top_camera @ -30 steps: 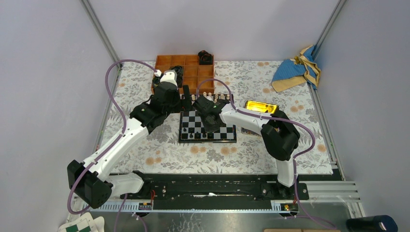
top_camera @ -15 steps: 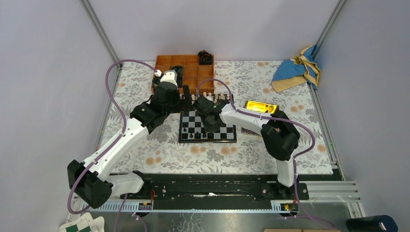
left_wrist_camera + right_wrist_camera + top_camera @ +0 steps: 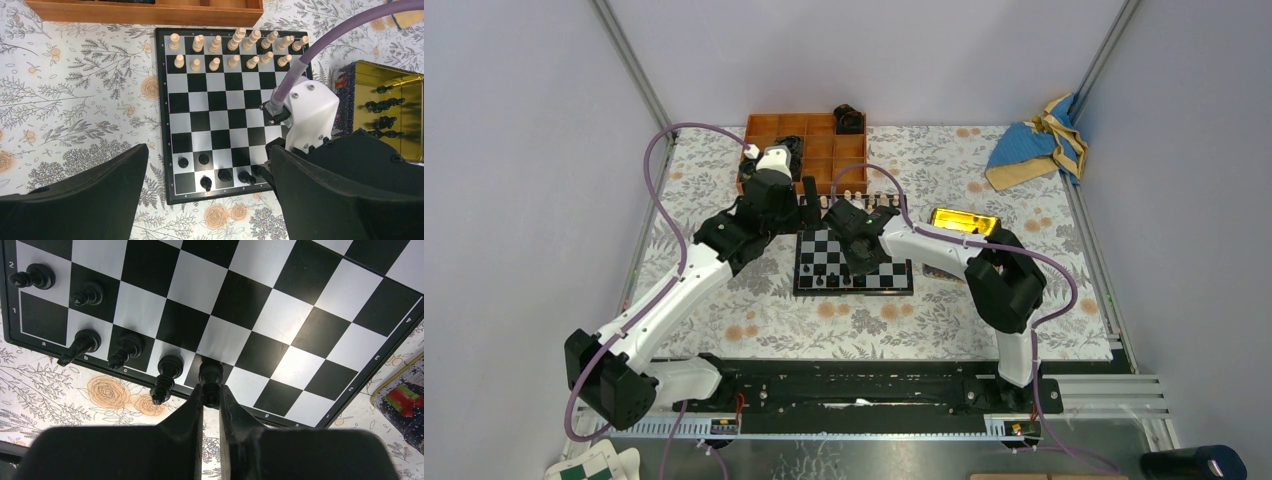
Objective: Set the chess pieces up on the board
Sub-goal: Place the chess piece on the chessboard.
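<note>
**Right claw (image 3: 211, 396) clamped on a black chessman (image 3: 211, 372) at the board's (image 3: 305, 371) edge row**

Right claw first: my two fingers are drawn in close, one on each side of the chessman's stem, and I have it gripped. Its base is over a dark square in the row that runs along the lettered rim. I cannot tell whether it rests on the square or sits just above it.

Just beside it along that row stand three more black chessmen (image 3: 170, 366), each on its own square. Two others stand in the next row in, at the corner marked a.

My left claw (image 3: 209, 165) is spread as wide as it goes and holds nothing. It hangs above the board, and its camera looks straight down on it, with one dark finger toward the near left corner and the other over my right arm.

From there I see the cream chessmen (image 3: 232, 50) in two full rows at the far end of the board. The middle rows show only checks.

Beyond the far rim an orange tray (image 3: 145, 12) lies on the flowered cloth of the counter (image 3: 90, 100), close to the board's frame. To the right of the board sits a gold tin (image 3: 400, 80) with loose black pieces (image 3: 385, 106) lying on their sides in it.

Farther out, at the far right corner of the counter, there is a crumpled blue cloth (image 3: 1029, 150)
</note>
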You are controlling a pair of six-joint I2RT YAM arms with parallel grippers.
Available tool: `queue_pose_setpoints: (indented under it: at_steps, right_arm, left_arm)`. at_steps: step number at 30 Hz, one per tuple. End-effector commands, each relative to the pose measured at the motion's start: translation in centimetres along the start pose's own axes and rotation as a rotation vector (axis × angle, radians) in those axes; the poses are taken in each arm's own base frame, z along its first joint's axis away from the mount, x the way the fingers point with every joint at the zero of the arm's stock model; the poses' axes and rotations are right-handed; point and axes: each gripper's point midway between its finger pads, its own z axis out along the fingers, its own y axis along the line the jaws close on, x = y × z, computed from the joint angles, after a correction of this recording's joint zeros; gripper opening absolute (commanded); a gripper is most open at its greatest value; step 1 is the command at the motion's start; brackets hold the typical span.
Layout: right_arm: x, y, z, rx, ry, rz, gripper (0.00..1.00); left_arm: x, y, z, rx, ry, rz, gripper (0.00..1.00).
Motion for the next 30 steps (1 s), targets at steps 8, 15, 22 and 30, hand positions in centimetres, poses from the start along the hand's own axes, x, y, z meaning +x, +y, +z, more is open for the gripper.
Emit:
queue_pose_setpoints:
  at_steps: [8, 15, 22, 30]
  right_arm:
    - [0.5, 0.2, -1.6, -0.013, -0.002, -0.028, 0.13]
    - [0.4, 0.4, -1.7, -0.020, -0.007, -0.030, 0.28]
    - [-0.2, 0.6, -2.1, -0.028, -0.021, -0.033, 0.36]
    - [-1.2, 0.6, -3.4, -0.032, -0.051, -0.032, 0.37]
  left_arm:
    - [-0.3, 0.1, 0.3, 0.001, -0.010, 0.004, 0.99]
    - [-0.3, 0.1, 0.3, 0.002, -0.011, 0.002, 0.99]
    - [-0.4, 0.1, 0.1, 0.002, -0.016, 0.003, 0.99]
    - [-0.6, 0.1, 0.0, 0.005, -0.021, 0.001, 0.99]
